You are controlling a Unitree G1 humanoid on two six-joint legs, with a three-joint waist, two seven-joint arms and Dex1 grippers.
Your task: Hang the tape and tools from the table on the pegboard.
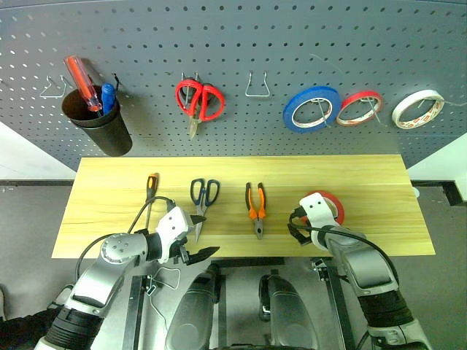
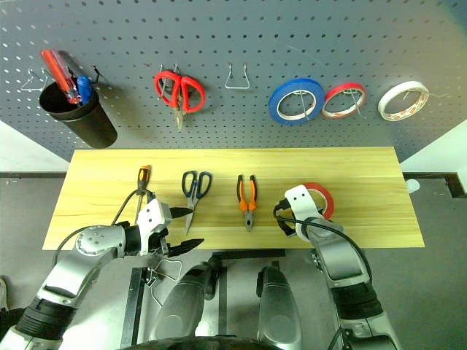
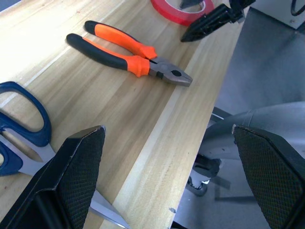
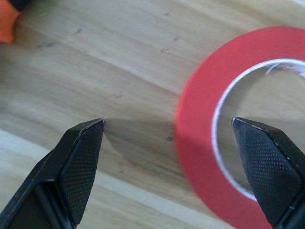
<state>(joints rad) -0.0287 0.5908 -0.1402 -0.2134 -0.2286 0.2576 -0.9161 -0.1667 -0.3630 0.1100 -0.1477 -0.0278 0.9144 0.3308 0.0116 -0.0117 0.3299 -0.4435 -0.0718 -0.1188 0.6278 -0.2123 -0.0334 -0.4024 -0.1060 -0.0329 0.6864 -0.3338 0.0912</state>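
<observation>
Tape (image 1: 330, 205) lies flat on the tabletop (image 1: 379, 219) towards its right end, and it is the thing nearest the right hand (image 4: 167, 157), which hovers directly over the roll's near-left rim with its two black fingers spread wide and nothing between them. In the right wrist view one finger (image 4: 78, 162) stands over bare wood just outside the red ring, while the other finger (image 4: 267, 162) hangs over the ring's inner opening, so the band of the roll sits between them; whether either fingertip touches the wood cannot be told. That straddle looks like the relation the coming move turns on: lowering and closing would probably pinch one wall of the ring, which suits lifting it towards a free hook (image 1: 257, 86) on the pegboard (image 1: 233, 36). The left hand (image 1: 195, 235) is wide too and empty, poised at the near edge of the tabletop beside the tips of the scissors (image 1: 202, 200), whose long axis runs from the near edge towards the pegboard, handles farther away. Pliers (image 1: 255, 209) lie parallel between the scissors and the tape, jaws pointing to the near edge, and the screwdriver (image 1: 150, 189) lies farthest left, handle away. All four items remain on the tabletop, none yet hung.
</observation>
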